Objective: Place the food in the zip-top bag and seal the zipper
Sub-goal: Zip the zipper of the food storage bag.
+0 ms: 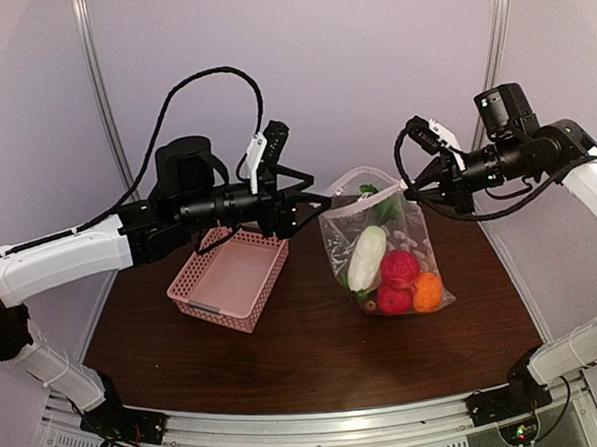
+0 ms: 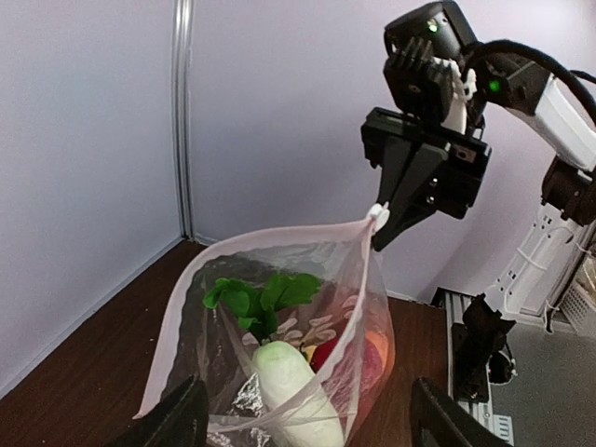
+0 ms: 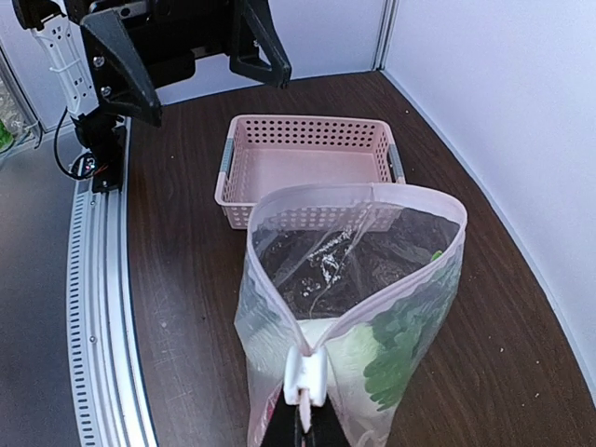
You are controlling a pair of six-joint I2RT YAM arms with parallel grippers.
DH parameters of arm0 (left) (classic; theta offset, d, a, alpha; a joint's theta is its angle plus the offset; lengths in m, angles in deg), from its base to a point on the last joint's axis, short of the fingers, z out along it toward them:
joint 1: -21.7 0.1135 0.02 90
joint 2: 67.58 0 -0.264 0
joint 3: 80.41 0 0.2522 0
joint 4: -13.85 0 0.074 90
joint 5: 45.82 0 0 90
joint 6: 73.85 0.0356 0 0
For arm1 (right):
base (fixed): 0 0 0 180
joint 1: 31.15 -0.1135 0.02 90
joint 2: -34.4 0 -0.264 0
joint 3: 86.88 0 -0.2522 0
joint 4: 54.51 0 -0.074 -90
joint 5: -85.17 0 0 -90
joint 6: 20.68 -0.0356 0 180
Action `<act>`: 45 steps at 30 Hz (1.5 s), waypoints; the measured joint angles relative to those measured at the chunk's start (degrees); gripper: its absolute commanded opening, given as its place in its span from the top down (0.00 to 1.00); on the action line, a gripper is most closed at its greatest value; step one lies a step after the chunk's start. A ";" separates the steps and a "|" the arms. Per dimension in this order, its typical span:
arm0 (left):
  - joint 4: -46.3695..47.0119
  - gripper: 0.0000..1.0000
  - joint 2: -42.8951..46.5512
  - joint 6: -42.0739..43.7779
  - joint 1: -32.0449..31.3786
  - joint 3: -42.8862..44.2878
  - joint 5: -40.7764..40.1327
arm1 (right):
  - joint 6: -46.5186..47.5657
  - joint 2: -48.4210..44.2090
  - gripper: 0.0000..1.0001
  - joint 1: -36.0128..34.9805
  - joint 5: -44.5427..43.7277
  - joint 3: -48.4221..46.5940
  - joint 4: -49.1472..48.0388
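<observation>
**Zip-top bag is loaded and gaping; sealing is the step in hand**

From above, you see the zip-top bag [image 1: 415, 239] hanging just right of the pink basket [image 1: 215, 306]. The food [image 1: 399, 269] is inside it: a white radish, two red pieces and an orange one show through the plastic. Your left gripper [image 1: 317, 197] hangs above the basket's right edge, jaws apart, grasping nothing. Your right gripper [image 1: 409, 188] sits on the bag's side away from the basket, clenched on the zipper [image 1: 350, 207] at the mouth's corner.

In the left wrist view, the fingers [image 2: 177, 419] stand wide either side of the bag, closed on nothing. The right gripper pinches the white slider [image 2: 377, 214].

In the right wrist view, looking toward the basket, the mouth is a wide loop. The slider is pinched at the corner farthest from the basket.

Loading looks finished to you, so the seal remains. The next move probably calls for the left gripper to clamp the mouth end nearest the basket. With the strip taut, the right then draws the slider toward the basket.
</observation>
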State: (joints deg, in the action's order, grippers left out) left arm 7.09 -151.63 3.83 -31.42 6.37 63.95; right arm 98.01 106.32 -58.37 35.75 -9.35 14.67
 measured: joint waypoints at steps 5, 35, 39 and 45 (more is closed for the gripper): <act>-1.86 0.17 0.57 5.79 -0.98 1.29 3.65 | 4.39 2.34 1.00 -1.11 -0.28 -7.30 6.05; -1.70 0.60 -22.80 -0.24 -5.38 24.04 12.22 | 9.86 8.33 1.00 -4.68 -1.07 -9.27 14.29; -1.75 0.60 -23.43 -0.28 -5.57 25.24 13.09 | 9.44 8.33 1.00 -4.68 -1.07 -9.27 14.23; -2.84 0.57 -23.96 -0.20 -5.60 25.27 13.86 | 8.61 8.33 1.00 -4.68 -1.07 -9.25 14.21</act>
State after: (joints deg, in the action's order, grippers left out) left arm 4.25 -175.59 3.64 -37.02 31.63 77.80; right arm 106.62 114.64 -63.05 34.67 -18.60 28.87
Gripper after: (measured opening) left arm 0.442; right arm 0.003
